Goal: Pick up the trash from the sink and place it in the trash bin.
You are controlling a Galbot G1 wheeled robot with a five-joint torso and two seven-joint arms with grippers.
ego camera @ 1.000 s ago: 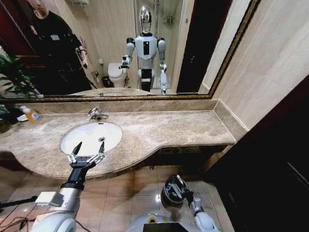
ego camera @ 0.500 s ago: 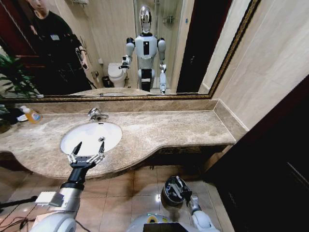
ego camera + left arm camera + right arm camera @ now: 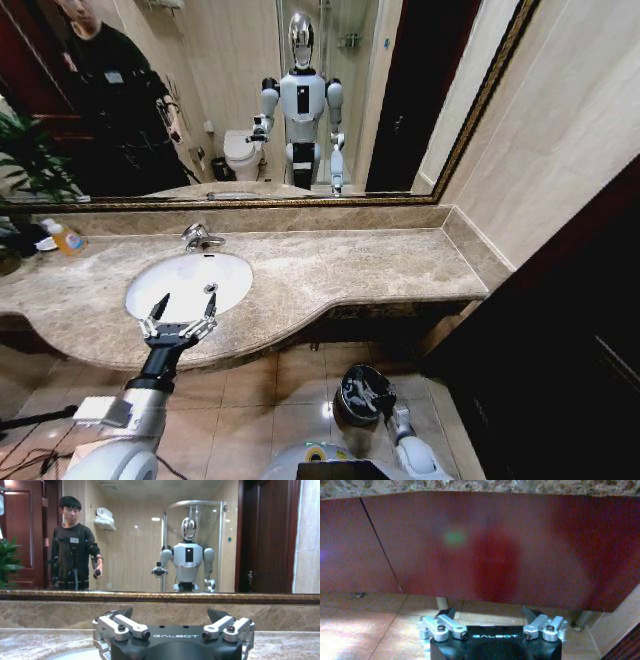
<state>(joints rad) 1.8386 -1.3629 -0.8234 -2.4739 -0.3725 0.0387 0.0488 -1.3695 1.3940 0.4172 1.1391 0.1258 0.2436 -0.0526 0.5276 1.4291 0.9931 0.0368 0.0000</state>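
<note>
Nearest to you, your right gripper (image 3: pixel 378 398) hangs low over the floor tiles, right at the trash bin (image 3: pixel 352 392), which sits on the floor below the front edge of the vanity top (image 3: pixel 330 272). From the head camera the gripper overlaps the bin's dark round body, and you cannot tell there whether its tips are above the rim or just beside it. In the right wrist view your right gripper (image 3: pixel 489 614) has its fingers spread wide with nothing between them; beyond the fingertips you see the dark red cabinet front (image 3: pixel 485 543) under the marble edge, with pale floor tiles (image 3: pixel 365 622) below it.

A little farther out, your left gripper (image 3: pixel 181 308) is raised over the near rim of the sink (image 3: pixel 190 283), its two fingers (image 3: pixel 158 305) splayed wide apart and holding nothing. The white basin lies directly beyond and beneath the fingertips, and you can make out no loose pieces in the part of the bowl that shows. In the left wrist view the left gripper (image 3: pixel 170 615) again stands open, with the marble backsplash straight ahead of the tips.

Past the basin, the chrome tap (image 3: pixel 198 237) stands on the far side of the bowl from your left fingers. Well off to the left of those fingers, an orange-labelled bottle (image 3: pixel 63 237) stands by the wall. Farthest off, the mirror (image 3: pixel 250 100) spans the wall above the backsplash.
</note>
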